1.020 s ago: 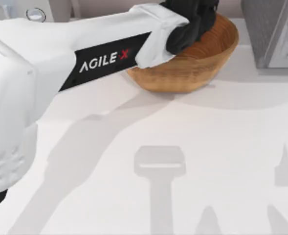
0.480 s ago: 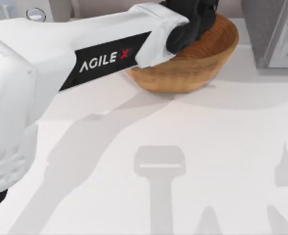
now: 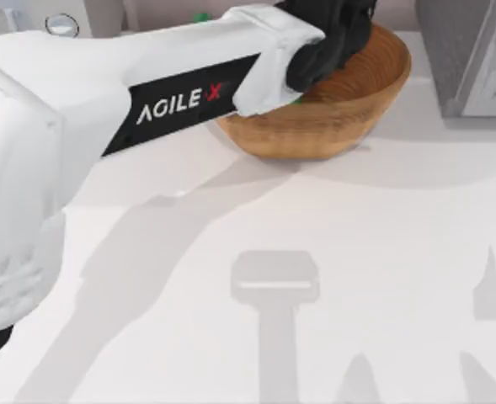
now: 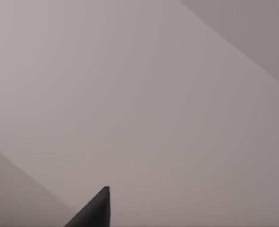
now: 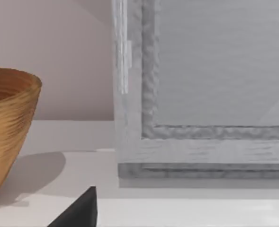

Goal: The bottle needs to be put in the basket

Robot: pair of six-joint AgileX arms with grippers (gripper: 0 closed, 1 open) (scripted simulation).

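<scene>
Brown woven basket [image 3: 332, 118] sits at far side of table [image 3: 315, 252], stiff, ribbed. Left gripper [image 3: 328, 38] hangs over basket, black, above rim. Fingers hidden, can't tell if open or holding. Tiny green bits peek out: one under gripper [image 3: 299, 99] in basket, likely bottle. Bottle probably light, smooth, slippery; best held round middle. Right arm parked near grey box [image 5: 201, 94].

Green bottle [image 3: 299, 101] barely visible inside brown basket [image 3: 332, 126]

text: "AGILE·X" | on: left arm [image 3: 146, 93] black panel | white letters, red X
</scene>
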